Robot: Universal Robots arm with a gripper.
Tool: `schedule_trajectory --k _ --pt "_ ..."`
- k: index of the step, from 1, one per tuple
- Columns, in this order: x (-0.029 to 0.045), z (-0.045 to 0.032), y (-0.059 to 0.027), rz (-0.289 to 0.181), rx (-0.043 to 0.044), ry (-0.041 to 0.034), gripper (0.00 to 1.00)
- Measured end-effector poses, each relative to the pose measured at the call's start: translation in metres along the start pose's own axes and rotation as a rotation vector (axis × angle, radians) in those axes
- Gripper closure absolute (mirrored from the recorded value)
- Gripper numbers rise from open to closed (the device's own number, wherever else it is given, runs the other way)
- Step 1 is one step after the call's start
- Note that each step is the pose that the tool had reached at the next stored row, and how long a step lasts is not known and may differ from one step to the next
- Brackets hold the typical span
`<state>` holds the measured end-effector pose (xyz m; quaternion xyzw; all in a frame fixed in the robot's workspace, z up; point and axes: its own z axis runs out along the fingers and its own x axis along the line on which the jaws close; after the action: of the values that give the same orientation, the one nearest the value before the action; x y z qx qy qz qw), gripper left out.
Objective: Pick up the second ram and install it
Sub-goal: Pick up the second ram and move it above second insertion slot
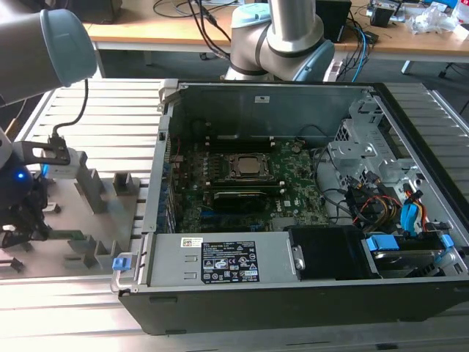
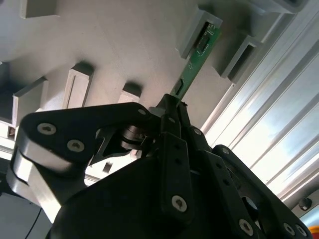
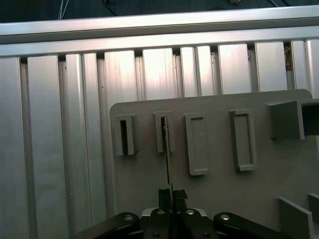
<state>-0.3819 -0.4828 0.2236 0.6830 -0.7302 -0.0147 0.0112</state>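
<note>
lying open, the black metal computer case (image 1: 308,301) with a white printed label (image 1: 229,262) fills the exterior view's right, at three o'clock from the grey plastic slotted tray (image 1: 106,224). the black two-finger gripper (image 2: 172,105) is clamped on the thin green ram stick (image 2: 193,67), its far end in a tray slot.

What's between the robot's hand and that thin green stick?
Nothing: in both wrist views the hand grips the green stick directly, its far end in a grey block.
</note>
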Motion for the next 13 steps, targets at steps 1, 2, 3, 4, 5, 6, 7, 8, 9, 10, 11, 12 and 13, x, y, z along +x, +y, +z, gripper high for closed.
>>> schedule_trajectory --k 1,2,3,4,5,6,7,8,9,10,11,12,13 --pt "0.0 -0.0004 0.0 0.0 0.0001 -0.0001 0.86" --pt "0.0 -0.0011 0.0001 0.0 -0.0001 0.0 0.86" --pt "0.0 -0.0018 0.0001 0.0 -0.0001 0.0 0.86" --pt "0.0 -0.0027 0.0001 0.0 0.0 0.0 0.86" --pt "0.0 -0.004 0.0001 0.0 -0.0001 0.0 0.86" --pt "0.0 -0.0053 0.0002 0.0 0.0 0.0 0.86" --pt "0.0 -0.0058 0.0002 0.0 -0.0001 0.0 0.86" --pt "0.0 -0.0066 0.0002 0.0 -0.0001 0.0001 0.86" --pt "0.0 -0.0075 0.0003 0.0 -0.0001 0.0 0.86" --pt "0.0 -0.0083 0.0003 0.0 -0.0002 0.0001 0.86" --pt "0.0 -0.0089 0.0003 0.0 -0.0001 0.0 0.86" --pt "0.0 -0.0096 0.0004 0.0 -0.0001 0.0001 0.86" --pt "0.0 -0.0101 0.0004 0.0 -0.0001 0.0001 0.86"
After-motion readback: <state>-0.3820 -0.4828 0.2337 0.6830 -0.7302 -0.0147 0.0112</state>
